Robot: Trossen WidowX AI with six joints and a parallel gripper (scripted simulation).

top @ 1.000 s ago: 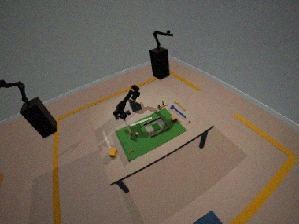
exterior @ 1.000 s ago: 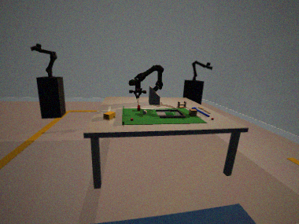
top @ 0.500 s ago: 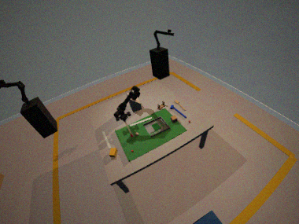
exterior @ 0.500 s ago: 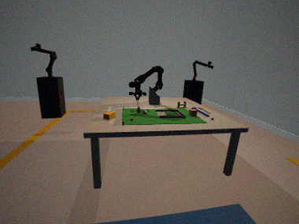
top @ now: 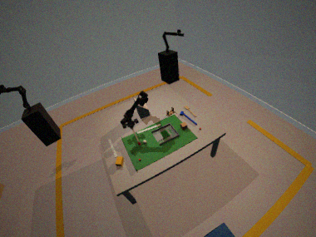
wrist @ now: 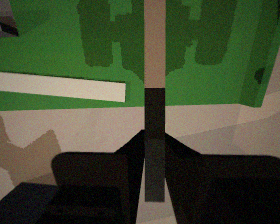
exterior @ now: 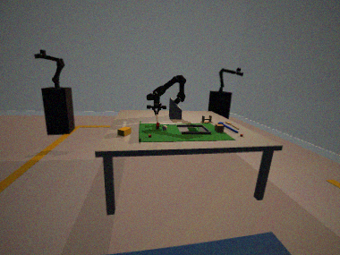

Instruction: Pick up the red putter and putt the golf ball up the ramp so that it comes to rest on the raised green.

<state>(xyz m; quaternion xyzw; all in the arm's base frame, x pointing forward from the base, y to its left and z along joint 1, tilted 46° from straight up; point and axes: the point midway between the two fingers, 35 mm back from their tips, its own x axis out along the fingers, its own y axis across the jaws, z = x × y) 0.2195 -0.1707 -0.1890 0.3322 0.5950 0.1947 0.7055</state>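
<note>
My gripper [top: 131, 125] [exterior: 156, 112] [wrist: 151, 133] is shut on the dark grip of the red putter [wrist: 155, 55]. The putter hangs straight down over the left part of the green mat [top: 155, 155] [exterior: 188, 137] [wrist: 45, 50]. Its red head [top: 139, 142] [exterior: 157, 125] is low, close to the mat. The white golf ball [top: 144, 141] [exterior: 165, 127] lies on the mat just beside the head, on the side of the raised green. The raised green [top: 166, 134] [exterior: 193, 129] with its dark frame sits in the middle of the mat. The ball and the putter head are hidden in the wrist view.
A white bar [top: 148, 129] [wrist: 60, 86] lies along the mat's back edge. A small red ball [top: 140, 160] [exterior: 149, 135] sits near the mat's front. A yellow block [top: 119, 160] [exterior: 124, 131] lies left of the mat. A blue putter [top: 188, 117] and a wooden block [top: 183, 125] lie to the right.
</note>
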